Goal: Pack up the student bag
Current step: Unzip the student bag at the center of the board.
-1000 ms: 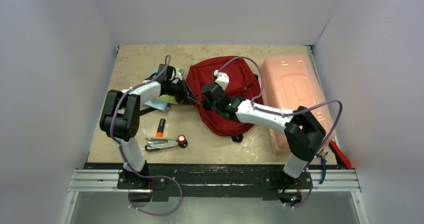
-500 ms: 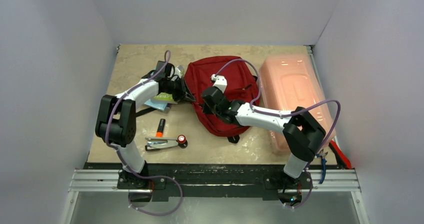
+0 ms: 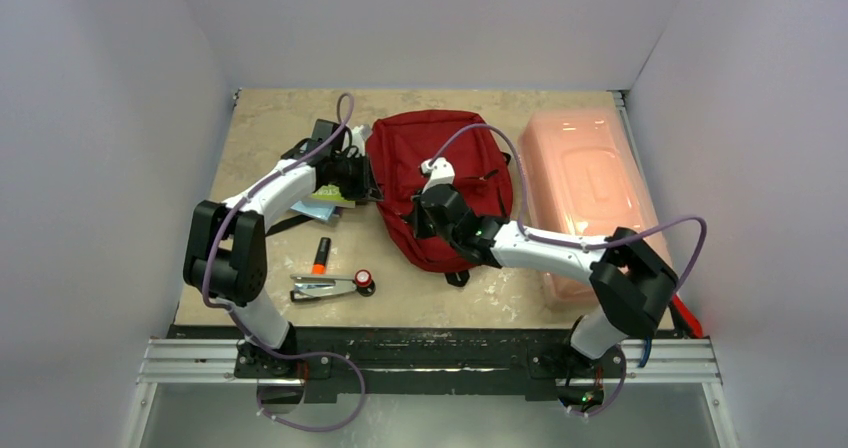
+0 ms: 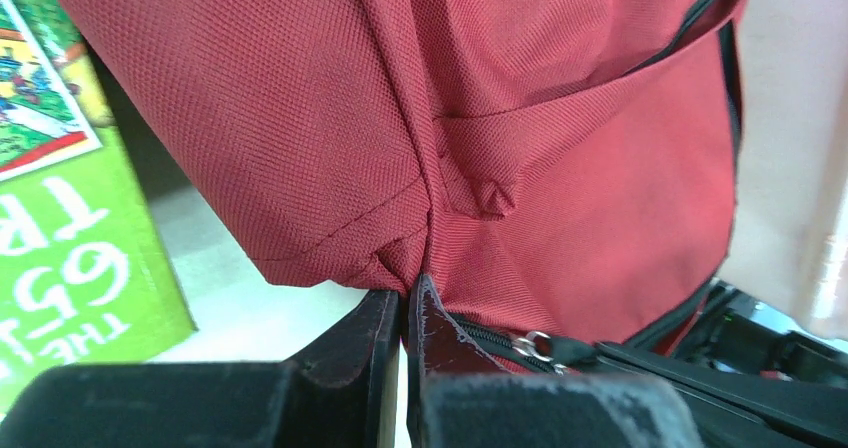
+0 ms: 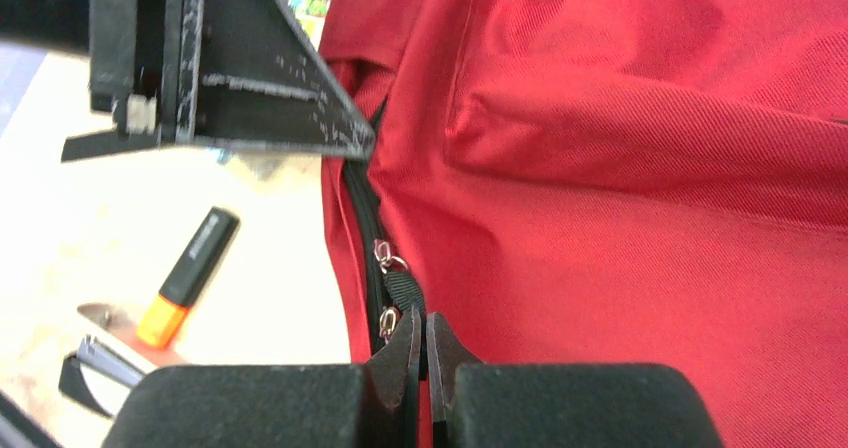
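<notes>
- The student bag (image 3: 440,183) lies flat at the back middle of the table (image 3: 270,128). Its side zip looks closed, so I judge that opening it is the step in hand.
- The left gripper (image 4: 405,303) is clamped tight on a fold of the bag's left edge. The right gripper (image 5: 421,338) is pinched shut on the black zip pull (image 5: 402,290).
- The next move probably calls for dragging the pull along the zip while the left anchors the cloth.
- A book (image 4: 60,218) sits just beside the bag's left edge and a pink box (image 3: 590,183) crowds its right. The most room is toward the front, past the highlighter (image 5: 190,278).

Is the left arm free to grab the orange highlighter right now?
Likely not yet: the left gripper is shut on fabric of the student bag. Otherwise the highlighter lies unobstructed near that arm.
</notes>
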Controlling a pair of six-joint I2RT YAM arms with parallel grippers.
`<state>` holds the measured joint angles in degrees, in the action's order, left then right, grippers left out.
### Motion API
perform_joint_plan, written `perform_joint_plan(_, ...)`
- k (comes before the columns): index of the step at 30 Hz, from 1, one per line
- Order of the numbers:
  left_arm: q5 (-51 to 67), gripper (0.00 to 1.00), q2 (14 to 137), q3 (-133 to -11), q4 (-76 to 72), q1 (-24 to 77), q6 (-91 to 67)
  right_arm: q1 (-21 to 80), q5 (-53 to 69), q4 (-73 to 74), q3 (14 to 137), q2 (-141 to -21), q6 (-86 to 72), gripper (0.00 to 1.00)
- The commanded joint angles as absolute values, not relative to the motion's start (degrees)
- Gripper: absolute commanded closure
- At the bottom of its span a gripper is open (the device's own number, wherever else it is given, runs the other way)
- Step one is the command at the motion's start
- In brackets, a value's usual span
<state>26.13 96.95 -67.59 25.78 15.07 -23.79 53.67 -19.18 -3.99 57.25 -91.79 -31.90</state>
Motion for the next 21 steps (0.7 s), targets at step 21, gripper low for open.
perform_joint_plan(21, 13.66, 1.00, 94.38, -73.54, 32.76, 16.06, -15.97, 53.44, -21.59, 5.87, 39.54, -69.54, -34.41, 1.00)
